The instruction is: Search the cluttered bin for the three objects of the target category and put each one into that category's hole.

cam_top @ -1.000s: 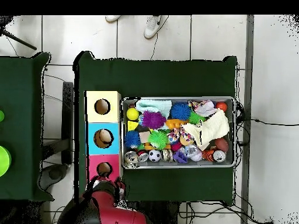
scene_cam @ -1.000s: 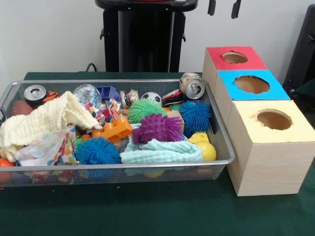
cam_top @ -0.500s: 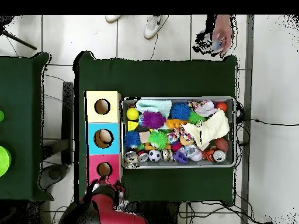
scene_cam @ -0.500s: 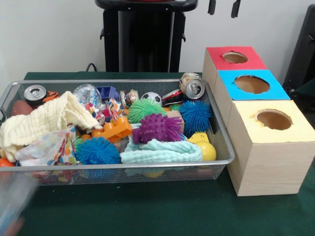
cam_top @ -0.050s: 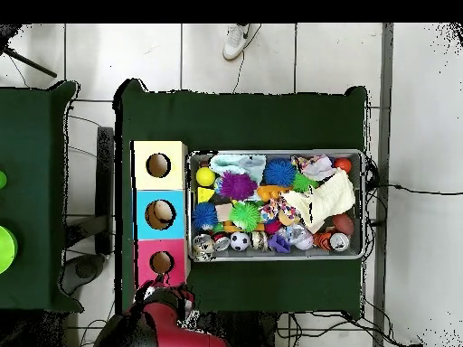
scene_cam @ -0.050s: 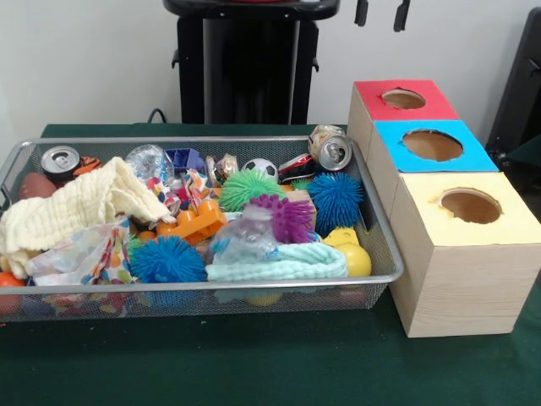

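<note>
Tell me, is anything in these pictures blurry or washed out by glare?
Front view: even, soft light, no harsh shadows; a clear crumpled plastic bottle in front of the purple spiky ball looks smeared and hazy, while the can catches a small glint. Overhead view: the bin shows evenly lit, its small items too tiny to judge.

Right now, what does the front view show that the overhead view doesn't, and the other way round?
Front view only: the boxes' bare wooden sides and the wire bin's mesh front wall. Overhead view only: a person's shoe on the floor, a second green table, and an object lying inside the blue box. Both: the cluttered bin with the red box, blue box and yellow box in a row beside it.
</note>
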### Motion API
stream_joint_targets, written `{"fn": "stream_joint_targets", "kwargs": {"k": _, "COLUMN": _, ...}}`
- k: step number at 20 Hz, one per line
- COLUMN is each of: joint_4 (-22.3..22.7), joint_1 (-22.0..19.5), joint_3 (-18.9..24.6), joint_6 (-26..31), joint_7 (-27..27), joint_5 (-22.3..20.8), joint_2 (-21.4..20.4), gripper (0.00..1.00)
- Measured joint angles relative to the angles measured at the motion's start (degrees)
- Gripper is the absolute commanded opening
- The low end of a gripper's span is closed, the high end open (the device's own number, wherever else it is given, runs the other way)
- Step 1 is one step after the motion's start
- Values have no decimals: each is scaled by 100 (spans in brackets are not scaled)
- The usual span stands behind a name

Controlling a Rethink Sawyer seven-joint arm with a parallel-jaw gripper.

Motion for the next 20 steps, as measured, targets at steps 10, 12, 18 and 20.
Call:
{"fn": "stream_joint_targets", "kwargs": {"k": 10, "joint_4": 13, "joint_1": -220, "joint_3": 211, "joint_6": -131, "joint_7": 0, "joint_5": 131, "joint_2": 0, "gripper": 100}}
{"fn": "stream_joint_targets", "kwargs": {"k": 12, "joint_4": 46, "joint_1": -296, "joint_3": 311, "joint_6": -253, "joint_7": 0, "joint_5": 150, "joint_2": -6, "gripper": 100}}
{"fn": "stream_joint_targets", "kwargs": {"k": 18, "joint_4": 127, "joint_1": -359, "joint_3": 403, "joint_6": -399, "joint_7": 0, "joint_5": 168, "joint_2": -8, "gripper": 100}}
{"fn": "stream_joint_targets", "kwargs": {"k": 20, "joint_4": 164, "joint_1": -391, "joint_3": 432, "joint_6": -431, "joint_7": 0, "joint_5": 174, "joint_2": -8, "gripper": 100}}
